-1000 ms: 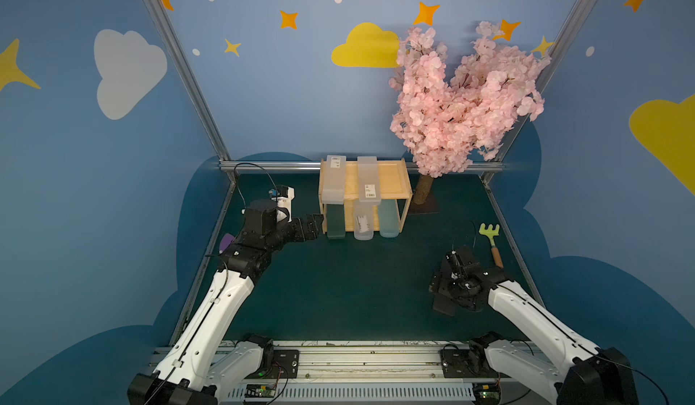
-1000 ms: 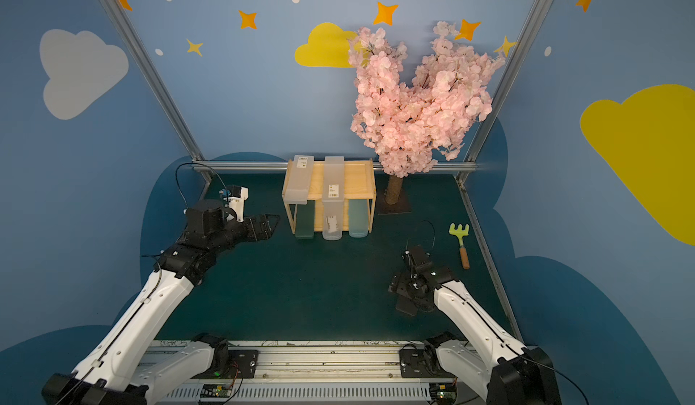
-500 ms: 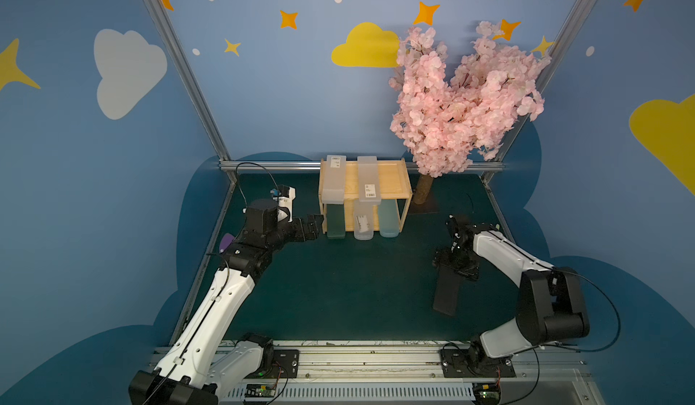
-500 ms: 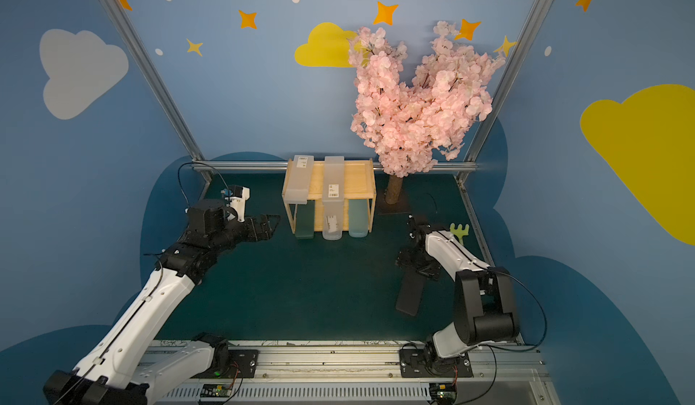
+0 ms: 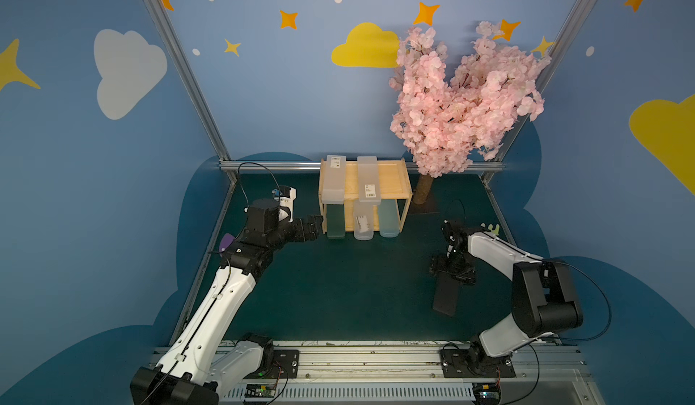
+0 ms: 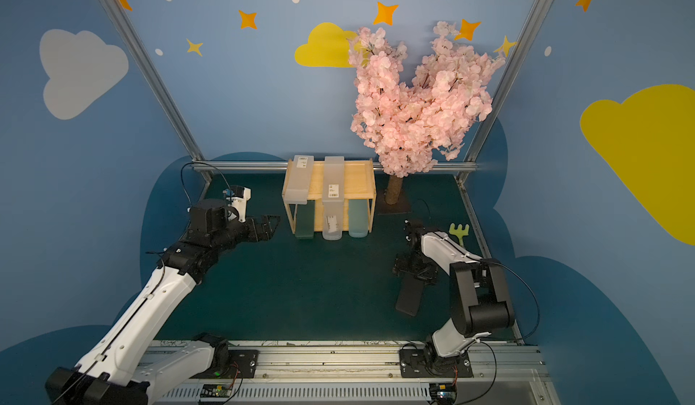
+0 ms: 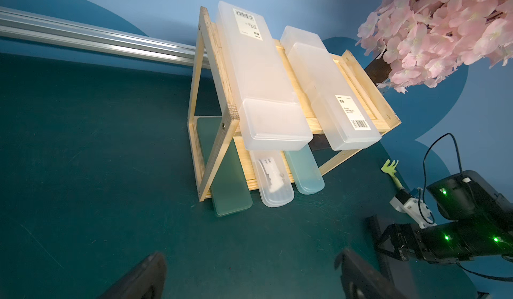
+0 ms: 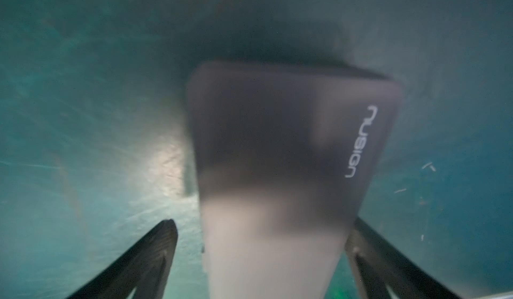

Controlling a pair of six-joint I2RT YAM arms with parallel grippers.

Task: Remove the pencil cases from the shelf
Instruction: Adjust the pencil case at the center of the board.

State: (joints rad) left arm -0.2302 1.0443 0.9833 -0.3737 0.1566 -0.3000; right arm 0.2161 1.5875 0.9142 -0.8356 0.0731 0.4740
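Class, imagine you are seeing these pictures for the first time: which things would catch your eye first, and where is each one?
The pink blossom tree stands out most, at the back right of the green mat, beside the wooden shelf. That shelf carries two frosted white cases on top, with three more cases poking out of its lower tier. A black case lies alone on the mat's right side, off the shelf.

Blue walls [image 5: 263, 94] painted with white and yellow clouds and orange stars enclose a dark teal table [image 5: 357, 290], with silver aluminium posts [image 5: 180, 68] at 11 and 1 o'clock and a pink artificial blossom tree [image 5: 462, 102] at 1 o'clock.
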